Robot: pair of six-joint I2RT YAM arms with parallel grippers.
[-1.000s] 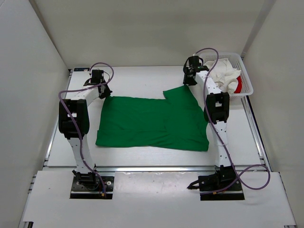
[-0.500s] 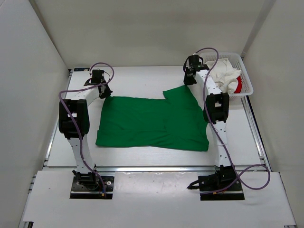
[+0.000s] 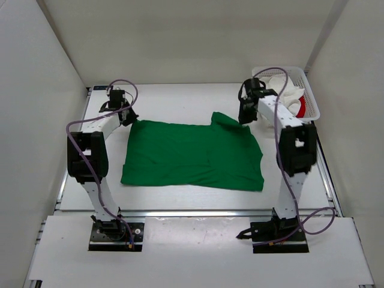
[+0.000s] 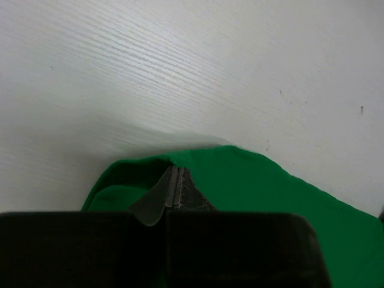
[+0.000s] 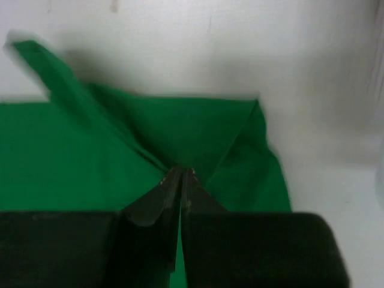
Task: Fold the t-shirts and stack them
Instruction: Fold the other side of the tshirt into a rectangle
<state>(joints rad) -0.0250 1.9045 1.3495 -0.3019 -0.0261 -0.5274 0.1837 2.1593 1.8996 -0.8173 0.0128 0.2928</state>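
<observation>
Overhead view: your green t-shirt point(image 3: 192, 156) lies spread on the white table point(image 3: 180, 99), filling the centre of the frame. Its lower edge runs roughly straight. The upper right part is rumpled, with a raised fold near the top edge.

Left gripper point(image 3: 130, 118): you find it at the shirt's upper left corner, centre left of the overhead frame. In the left wrist view the fingertips point(image 4: 174, 180) are pressed flat together with no gap, and green cloth bunches around and under them. The jaws are pinched closed on that corner of the green t-shirt point(image 4: 252, 186). Bare table fills the upper half of that view.

Right gripper point(image 3: 245, 120): it sits at the shirt's upper right corner, right of centre in the overhead frame. In the right wrist view the fingertips point(image 5: 180, 177) meet tip to tip, and creases in the green t-shirt point(image 5: 90, 156) run in towards them. These jaws are also clamped on the cloth. A loose flap of green points to the upper left of that view, which is slightly blurred.

Basket point(image 3: 312, 102): you see it in the upper right of the overhead frame, just beyond the green shirt's upper right corner. The white t-shirt point(image 3: 287, 93) is bundled inside it. The red t-shirt point(image 3: 302, 107) shows only as a sliver at the basket's right side, beside the white one.
</observation>
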